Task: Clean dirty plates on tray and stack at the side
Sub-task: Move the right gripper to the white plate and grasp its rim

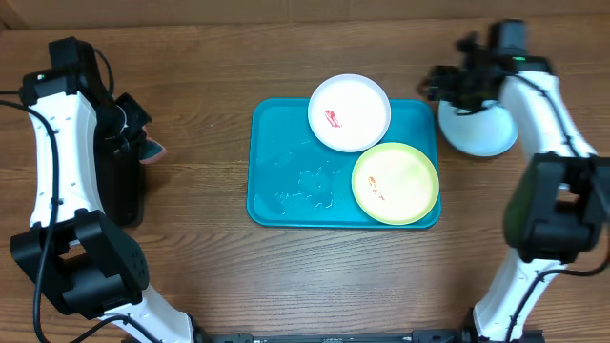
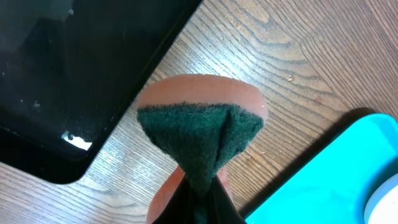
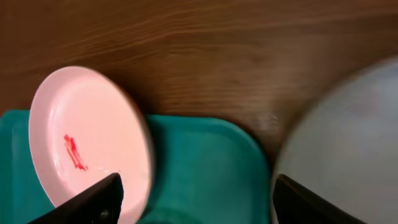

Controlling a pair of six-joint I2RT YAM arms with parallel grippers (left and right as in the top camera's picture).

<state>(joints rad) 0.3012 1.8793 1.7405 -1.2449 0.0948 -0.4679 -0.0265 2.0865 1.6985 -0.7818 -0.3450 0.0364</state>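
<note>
The turquoise tray (image 1: 286,162) lies mid-table. On it are a white plate (image 1: 350,112) with a red smear at the back and a yellow-green plate (image 1: 396,182) with small red marks at the front right. A pale aqua plate (image 1: 479,131) rests on the table right of the tray. My right gripper (image 1: 448,86) is open and empty above the gap between tray and aqua plate; its view shows the white plate (image 3: 87,137), tray (image 3: 205,168) and aqua plate (image 3: 348,143). My left gripper (image 1: 143,143) is shut on a sponge (image 2: 202,137), green scrub face and orange body, left of the tray.
A black tray (image 1: 122,186) lies at the left beside the left arm; it shows in the left wrist view (image 2: 68,81). Water droplets (image 1: 305,181) sit on the turquoise tray's bare left half. The tray corner (image 2: 336,174) is near the sponge.
</note>
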